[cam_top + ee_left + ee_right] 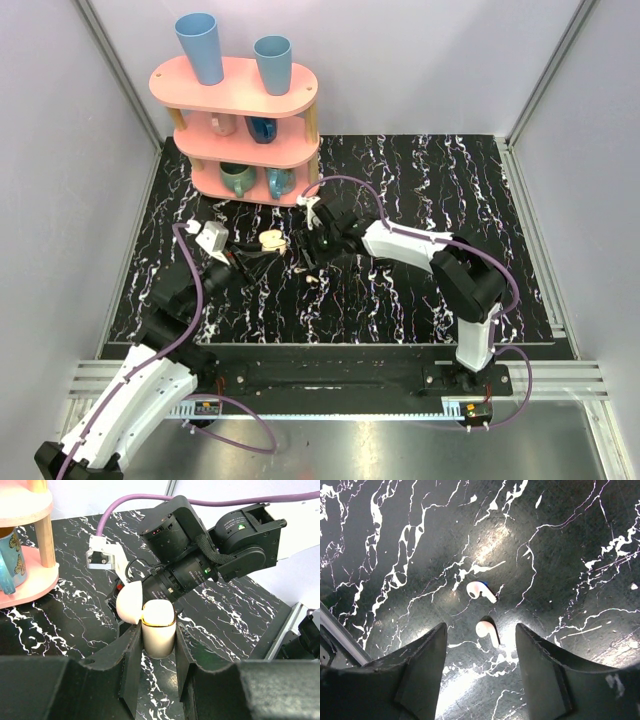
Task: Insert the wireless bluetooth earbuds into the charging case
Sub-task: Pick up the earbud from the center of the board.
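no earbuds [481,591] in yet.
your left gripper [157,640] clamps the charging case [159,627]; your right gripper [481,630] hangs apart over both, at 4 o'clock.

**Black marbled worktop carries a shelf and two earbuds**

The worktop [450,200] is black with white veining. A pink three-tier shelf [245,110] stands at its far left, close to the back edge. Near the middle, a white earbud [481,591] lies on the bare surface. A second earbud [487,632] lies just beside it, not touching, with its stem angled much the same way.
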{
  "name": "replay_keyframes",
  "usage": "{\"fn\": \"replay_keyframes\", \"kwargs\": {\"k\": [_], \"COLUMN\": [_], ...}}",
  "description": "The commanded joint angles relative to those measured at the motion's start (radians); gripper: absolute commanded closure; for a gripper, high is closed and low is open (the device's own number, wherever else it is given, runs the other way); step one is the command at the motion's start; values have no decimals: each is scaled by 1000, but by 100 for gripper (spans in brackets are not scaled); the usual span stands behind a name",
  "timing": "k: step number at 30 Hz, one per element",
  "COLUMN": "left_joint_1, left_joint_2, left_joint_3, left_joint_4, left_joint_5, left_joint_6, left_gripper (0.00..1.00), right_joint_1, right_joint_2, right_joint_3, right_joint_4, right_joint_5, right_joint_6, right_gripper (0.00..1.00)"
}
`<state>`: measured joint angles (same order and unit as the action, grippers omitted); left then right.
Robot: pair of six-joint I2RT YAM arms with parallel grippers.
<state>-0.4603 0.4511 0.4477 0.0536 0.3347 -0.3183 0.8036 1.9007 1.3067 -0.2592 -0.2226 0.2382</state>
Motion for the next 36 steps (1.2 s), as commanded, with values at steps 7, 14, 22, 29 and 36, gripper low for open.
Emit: {"fn": "replay_keyframes", "kwargs": {"k": [7, 14, 22, 29, 36], "left_joint_1": [5, 5, 5, 5, 5], "left_joint_2": [-22, -17, -14, -5, -5], "left_joint_3": [2, 3, -1, 0, -4], "left_joint_4": [31, 31, 37, 38, 42], "left_joint_5": [-23, -23, -20, -14, -20], "left_joint_6": [-4, -1, -4, -4, -5], "left_gripper": [100, 100, 100, 100, 100], "right_joint_1": [-9, -9, -9, -7, 0], "right_joint_2": [55, 81, 92, 110, 116], "right_joint_3": [-1, -4, -7, 3, 12], "right_joint_4": [-9, -11, -28, -43, -63], "right_joint_5": [-130, -170, -164, -152, -129], "right_joint_6": [-109, -155, -181, -195, -203], "right_gripper": [34, 46, 50, 56, 57]}}
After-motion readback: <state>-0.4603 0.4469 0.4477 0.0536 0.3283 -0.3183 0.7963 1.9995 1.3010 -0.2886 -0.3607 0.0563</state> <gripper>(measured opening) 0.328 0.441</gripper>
